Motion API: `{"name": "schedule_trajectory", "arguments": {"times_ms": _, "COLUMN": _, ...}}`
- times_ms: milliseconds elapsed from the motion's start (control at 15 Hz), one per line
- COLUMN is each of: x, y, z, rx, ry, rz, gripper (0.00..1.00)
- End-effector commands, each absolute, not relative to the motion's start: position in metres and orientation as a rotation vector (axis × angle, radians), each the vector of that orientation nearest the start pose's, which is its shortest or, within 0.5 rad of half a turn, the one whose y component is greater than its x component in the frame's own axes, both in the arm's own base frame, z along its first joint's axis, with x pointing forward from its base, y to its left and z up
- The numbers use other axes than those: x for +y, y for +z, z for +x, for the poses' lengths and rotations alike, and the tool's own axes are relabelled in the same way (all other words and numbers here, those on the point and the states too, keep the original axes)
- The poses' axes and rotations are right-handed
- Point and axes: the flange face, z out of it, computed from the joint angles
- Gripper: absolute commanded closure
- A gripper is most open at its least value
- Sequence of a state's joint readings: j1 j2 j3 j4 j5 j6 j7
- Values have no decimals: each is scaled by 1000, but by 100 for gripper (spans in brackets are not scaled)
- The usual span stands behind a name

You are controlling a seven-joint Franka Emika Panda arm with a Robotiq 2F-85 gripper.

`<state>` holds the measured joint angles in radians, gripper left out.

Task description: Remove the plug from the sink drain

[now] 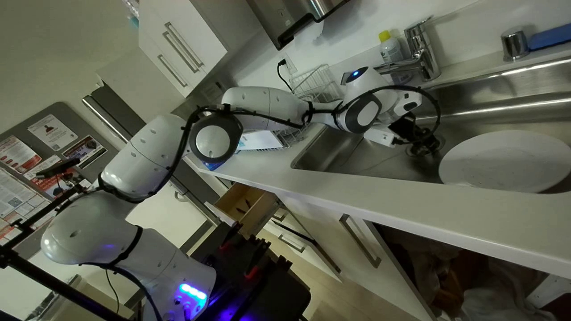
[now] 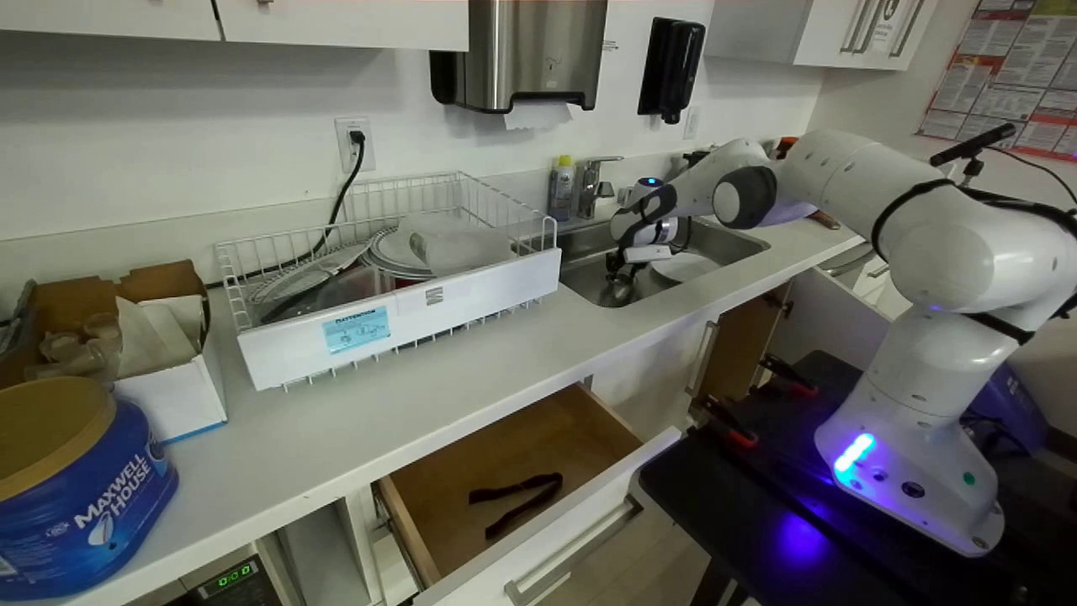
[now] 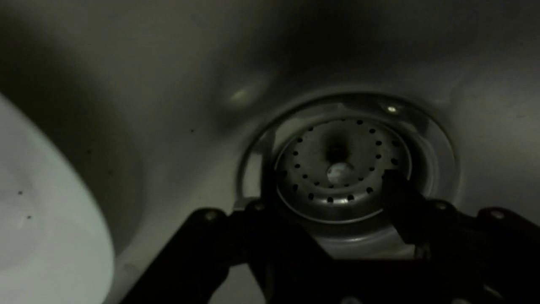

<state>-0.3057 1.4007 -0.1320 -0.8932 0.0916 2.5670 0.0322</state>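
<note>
The plug [image 3: 341, 172] is a round metal strainer with small holes and a central knob. In the wrist view it sits in the sink drain [image 3: 443, 169]. My gripper [image 3: 330, 175] is open, with one black finger at the left of the plug and one at its right; nothing is held between them. Whether the fingertips touch the plug cannot be told. In both exterior views the gripper [image 1: 426, 145] [image 2: 621, 273] points down inside the steel sink [image 1: 332, 149] [image 2: 585, 240], over the drain, and it hides most of the plug.
A large white plate [image 1: 504, 158] lies in the sink beside the drain and shows in the wrist view [image 3: 42, 219]. The faucet [image 1: 424, 53] and a yellow-capped bottle [image 1: 391, 47] stand behind. A dish rack [image 2: 412, 295] stands on the counter. A drawer [image 2: 522, 471] is open below.
</note>
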Motion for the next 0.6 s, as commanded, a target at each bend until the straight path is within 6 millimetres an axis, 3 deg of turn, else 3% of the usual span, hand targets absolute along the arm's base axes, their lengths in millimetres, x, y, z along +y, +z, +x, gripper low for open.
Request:
{"name": "schedule_trajectory", "arguments": {"times_ms": 0, "x": -287, "y": 35, "z": 736, "rx": 684, "ry": -418, "rz": -3173, "gripper": 40}}
{"name": "schedule_trajectory", "arguments": {"times_ms": 533, "x": -282, "y": 26, "z": 733, "rx": 676, "ry": -379, "rz": -3184, "gripper": 45}}
